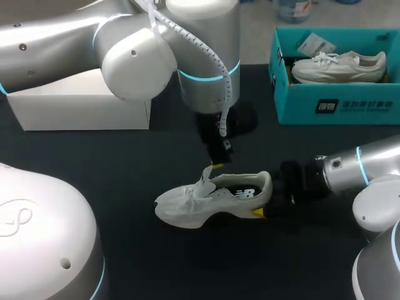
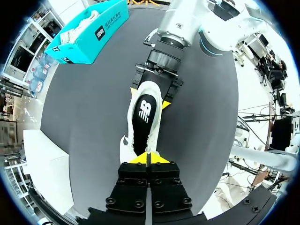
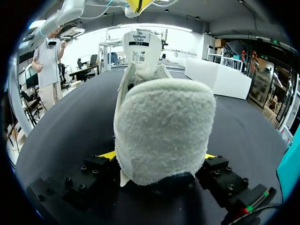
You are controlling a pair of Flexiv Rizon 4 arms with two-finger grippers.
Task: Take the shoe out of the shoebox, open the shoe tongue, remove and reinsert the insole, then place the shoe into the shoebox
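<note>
Soft white cloth, matt black, glossy shells
The shoe (image 1: pixel 212 197) has a matt white cloth upper, a fuzzy, towel-like heel (image 3: pixel 164 131), a matt black insole (image 2: pixel 144 117) and a tongue (image 3: pixel 139 49) bearing a smooth printed label. The table (image 1: pixel 125 162) is matt black; the teal shoebox (image 1: pixel 300 103) at its far right corner looks like smooth cardboard. The left arm (image 1: pixel 56 34) and right arm (image 1: pixel 375 165) wear glossy silver-white shells.

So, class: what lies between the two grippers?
The white shoe: right gripper clamps its heel, left gripper pinches its tongue, clearest in the left wrist view.
</note>
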